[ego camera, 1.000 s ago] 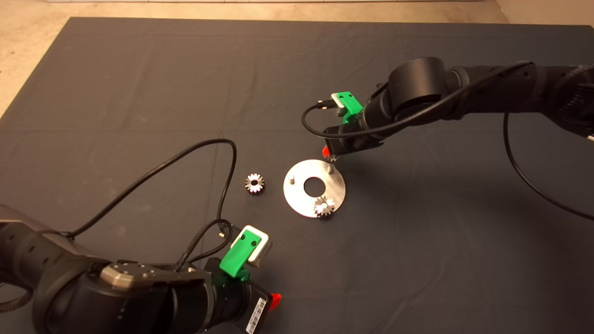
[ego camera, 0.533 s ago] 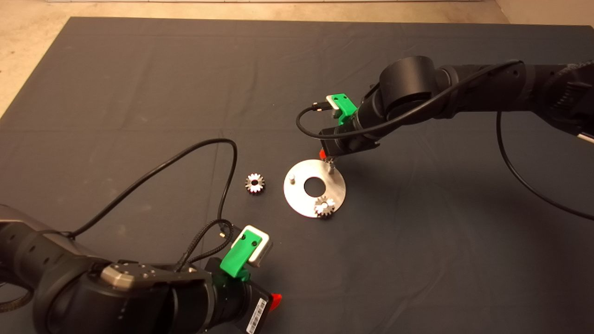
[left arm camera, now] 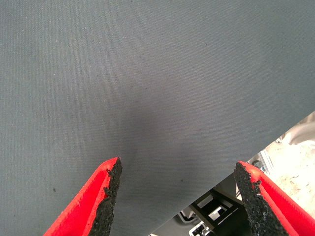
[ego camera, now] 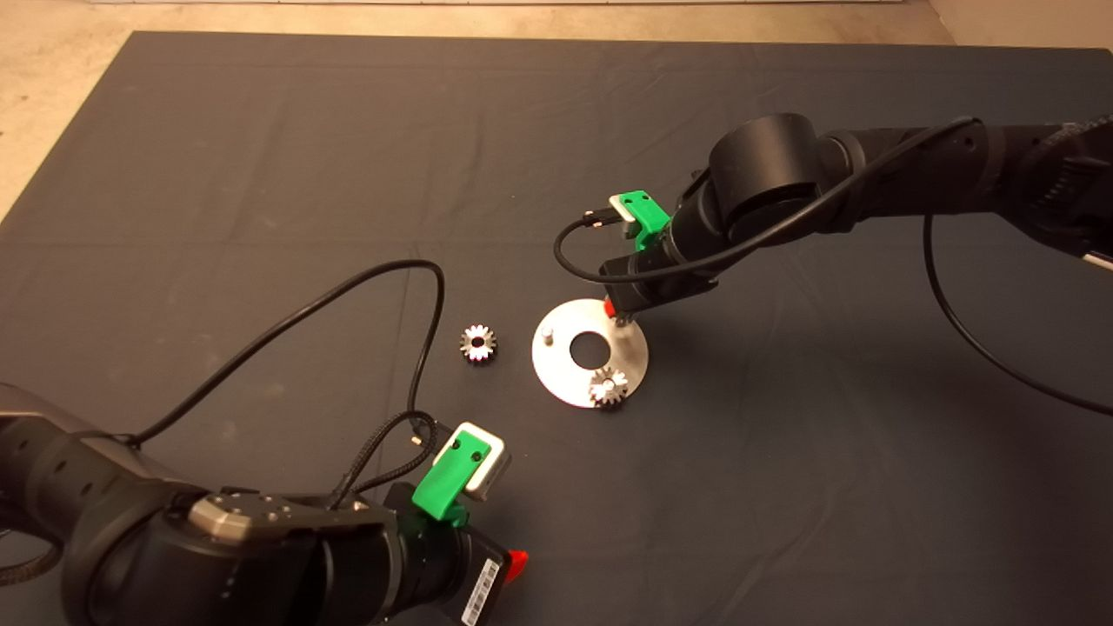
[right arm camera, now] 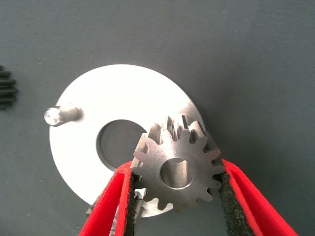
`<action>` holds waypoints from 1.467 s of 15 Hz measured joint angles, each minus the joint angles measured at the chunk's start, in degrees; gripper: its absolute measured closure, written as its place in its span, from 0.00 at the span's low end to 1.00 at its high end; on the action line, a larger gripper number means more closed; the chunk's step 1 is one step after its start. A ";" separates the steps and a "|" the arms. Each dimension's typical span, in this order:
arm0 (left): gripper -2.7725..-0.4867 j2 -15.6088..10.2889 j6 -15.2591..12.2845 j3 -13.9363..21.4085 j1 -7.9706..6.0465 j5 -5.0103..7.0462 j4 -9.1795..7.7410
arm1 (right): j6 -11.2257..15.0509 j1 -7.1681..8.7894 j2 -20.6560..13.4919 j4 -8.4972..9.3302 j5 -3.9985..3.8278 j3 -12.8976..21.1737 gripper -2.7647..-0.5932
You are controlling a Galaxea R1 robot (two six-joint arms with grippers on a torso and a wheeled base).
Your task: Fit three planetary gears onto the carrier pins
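While the left gripper (left arm camera: 177, 196) waits half open at lower left, the right gripper (right arm camera: 176, 206), clamping a gear (right arm camera: 177, 169), has moved over the disc's (ego camera: 556, 382) upper-right pin; seating looks imminent. One gear (ego camera: 608, 387) is mounted, another (ego camera: 477, 342) lies left.

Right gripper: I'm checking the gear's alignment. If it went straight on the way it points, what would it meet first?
Probably a carrier pin: the right gripper, shut on a planetary gear, hangs over the disc where that pin stood. The pin is hidden now, so alignment is uncertain.
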 joint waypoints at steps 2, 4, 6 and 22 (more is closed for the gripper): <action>0.51 0.00 0.00 0.00 0.00 0.00 0.00 | -0.38 0.00 -0.05 -0.02 -0.09 0.00 0.82; 0.51 0.00 0.00 0.00 0.00 0.00 0.00 | -0.66 -0.02 0.02 -0.02 -0.13 -0.07 0.82; 0.51 0.00 0.00 0.00 0.00 0.00 0.00 | -2.04 -0.05 0.02 -0.02 -0.18 -0.44 0.82; 0.51 0.13 -0.01 0.00 -0.63 0.00 0.00 | -3.83 -1.29 1.35 -0.05 -0.18 -4.21 0.82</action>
